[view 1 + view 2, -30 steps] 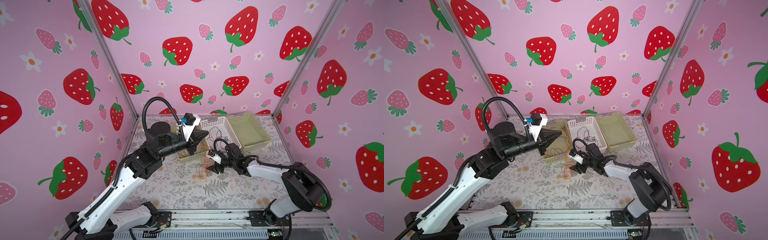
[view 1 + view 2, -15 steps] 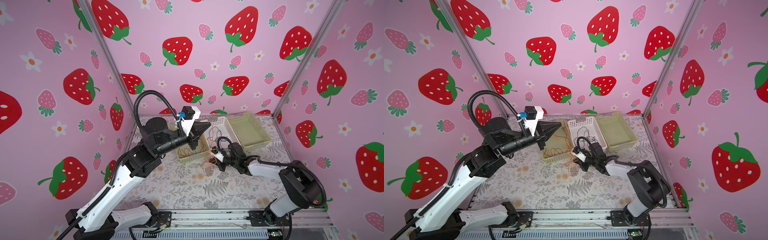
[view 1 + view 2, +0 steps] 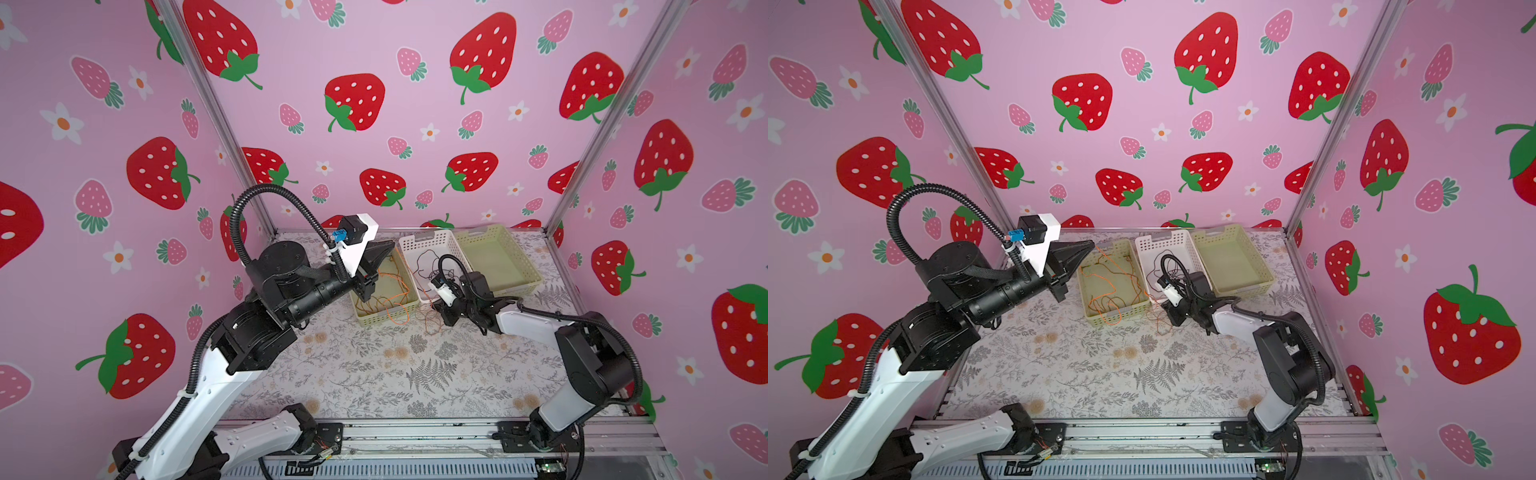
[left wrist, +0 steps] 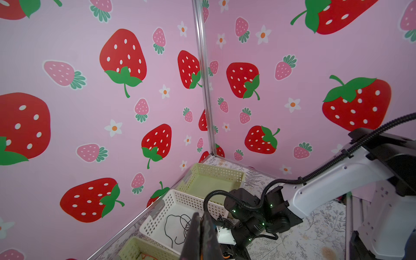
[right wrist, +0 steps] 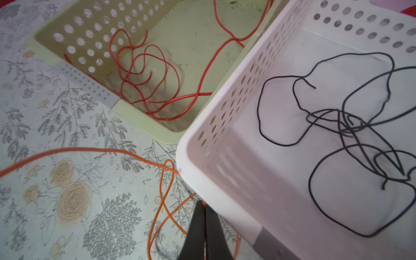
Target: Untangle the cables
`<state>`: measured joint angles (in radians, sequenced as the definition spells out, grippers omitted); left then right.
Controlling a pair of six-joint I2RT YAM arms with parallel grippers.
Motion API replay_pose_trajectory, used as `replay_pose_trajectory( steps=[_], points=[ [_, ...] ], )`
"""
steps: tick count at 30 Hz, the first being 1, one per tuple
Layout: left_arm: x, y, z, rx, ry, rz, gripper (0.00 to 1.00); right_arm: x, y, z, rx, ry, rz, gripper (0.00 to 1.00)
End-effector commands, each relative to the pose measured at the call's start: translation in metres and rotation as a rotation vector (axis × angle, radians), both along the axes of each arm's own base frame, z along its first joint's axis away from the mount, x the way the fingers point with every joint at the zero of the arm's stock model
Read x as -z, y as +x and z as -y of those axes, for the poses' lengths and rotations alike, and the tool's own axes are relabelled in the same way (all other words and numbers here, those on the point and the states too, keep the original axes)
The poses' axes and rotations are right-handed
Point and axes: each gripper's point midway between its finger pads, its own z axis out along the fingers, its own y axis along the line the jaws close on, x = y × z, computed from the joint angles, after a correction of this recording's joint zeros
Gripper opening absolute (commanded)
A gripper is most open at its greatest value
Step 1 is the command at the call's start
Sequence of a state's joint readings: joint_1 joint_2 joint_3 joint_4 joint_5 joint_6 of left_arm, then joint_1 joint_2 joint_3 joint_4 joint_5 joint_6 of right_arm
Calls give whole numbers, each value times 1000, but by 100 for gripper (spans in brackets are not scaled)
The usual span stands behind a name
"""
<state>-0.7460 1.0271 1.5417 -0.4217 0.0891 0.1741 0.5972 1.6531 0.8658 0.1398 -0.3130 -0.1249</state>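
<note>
Loops of thin orange cable [image 5: 85, 148], reddish cable [image 5: 191, 95], black cable [image 5: 340, 122]

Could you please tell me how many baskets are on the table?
3, side by side: the left green basket holds reddish cable, the middle white basket a black cable, the right green basket none.

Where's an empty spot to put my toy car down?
The wide table stretch in front of the three baskets is bare. The right green basket is empty. Crowded: the left green basket, holding a reddish cable, and beside the white basket, where the orange cable loops and the right gripper pinches it.
</note>
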Motion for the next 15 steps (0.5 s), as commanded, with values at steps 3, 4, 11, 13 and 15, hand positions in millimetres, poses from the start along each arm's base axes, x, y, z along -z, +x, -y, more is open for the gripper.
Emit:
replay_pose_trajectory(
  steps=[3, 4, 11, 13, 15],
  points=[
    [-46, -13, -39, -98, -66, 138, 0, 39, -7, 50, 139, -210, -97, 0],
    [-44, -13, -40, -101, -61, 138, 0, 35, -8, 52, 141, -202, -90, 0],
    [-22, -7, -33, -84, -25, 85, 0, -4, -25, 54, 89, -121, 13, 6],
    [-19, -10, -25, -37, -21, 76, 0, 3, -32, 59, 75, -148, -3, 10],
    [-17, -14, -14, 28, -23, 60, 0, 9, -40, 58, 34, -156, -16, 18]
  ],
)
